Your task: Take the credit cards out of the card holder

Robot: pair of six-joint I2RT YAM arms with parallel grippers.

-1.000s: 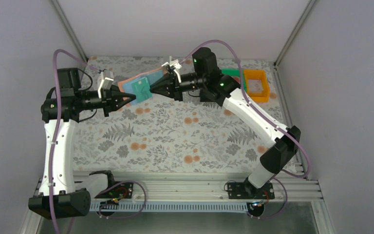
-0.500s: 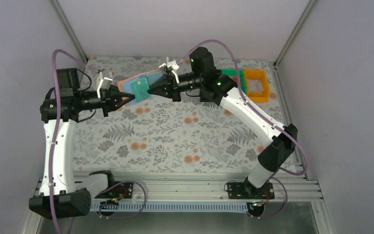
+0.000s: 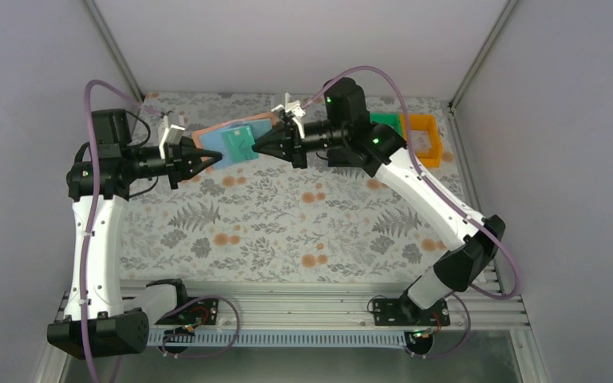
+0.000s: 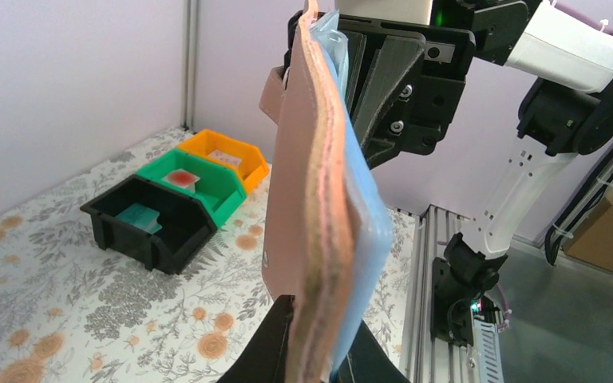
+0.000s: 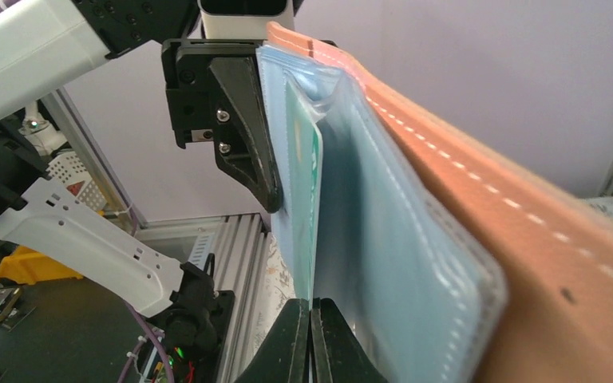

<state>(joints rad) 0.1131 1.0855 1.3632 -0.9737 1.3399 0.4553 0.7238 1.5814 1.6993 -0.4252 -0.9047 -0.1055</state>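
The card holder (image 3: 211,134), salmon-tan outside and light blue inside, is held open above the far middle of the table. My left gripper (image 3: 204,160) is shut on its left end. In the left wrist view the holder (image 4: 302,191) stands edge-on, rising from my gripper (image 4: 313,339). A teal credit card (image 3: 238,143) sticks out of a pocket. My right gripper (image 3: 257,146) is shut on it. In the right wrist view my gripper (image 5: 311,315) pinches the card's (image 5: 314,191) near edge beside the blue pockets (image 5: 391,247).
Three small bins stand at the far right: black (image 4: 148,223) with a teal card, green (image 4: 199,185) with a white card with a red mark, orange (image 4: 227,157) with a whitish card. In the top view the orange (image 3: 427,136) and green (image 3: 383,120) bins show behind my right arm.
My right gripper first pushed left onto the teal card, then drew back a little to the right with it. The left arm and holder have stayed nearly still.
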